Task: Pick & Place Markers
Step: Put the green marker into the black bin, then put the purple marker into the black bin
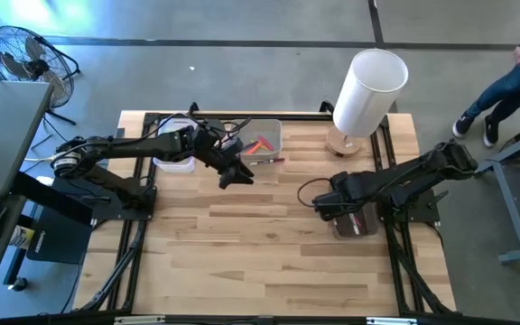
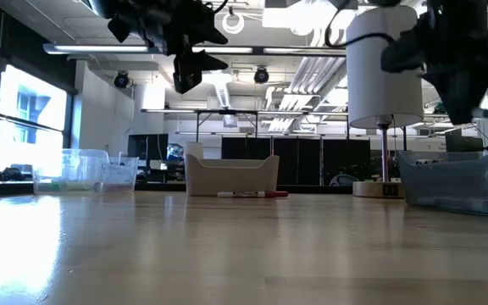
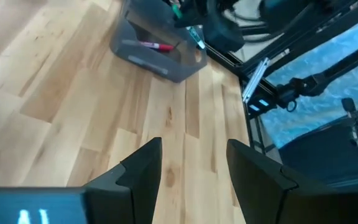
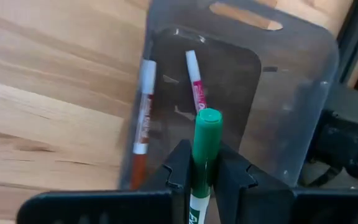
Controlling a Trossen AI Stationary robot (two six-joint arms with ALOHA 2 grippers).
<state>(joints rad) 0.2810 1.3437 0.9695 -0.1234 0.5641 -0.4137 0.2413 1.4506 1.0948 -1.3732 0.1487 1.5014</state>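
My right gripper (image 4: pixel 204 155) is shut on a green-capped marker (image 4: pixel 207 134) and points down over a clear grey bin (image 4: pixel 291 93) at the table's right. Two white-bodied markers, one red (image 4: pixel 143 118) and one pink (image 4: pixel 196 81), lie on the bin's floor. My left gripper (image 3: pixel 194 149) is open with nothing between its fingers, held above the table beside a white tray (image 1: pixel 262 144). The tray holds orange and red markers. One more red marker (image 2: pixel 252 194) lies on the table in front of the tray. My right gripper pinches the green marker between its two fingers on the green cap (image 4: pixel 205 163), near the white body. The fingers point down and the marker lies across them, with the cap end tilted up. The marker hangs clear above the bin.
A tall white cylinder (image 1: pixel 368 86) on a round wooden base stands at the far right. A clear container (image 2: pixel 83 169) sits at the far left beside the tray. A fan (image 1: pixel 25 54) and a person's legs (image 1: pixel 504 90) are on the floor beyond the table.
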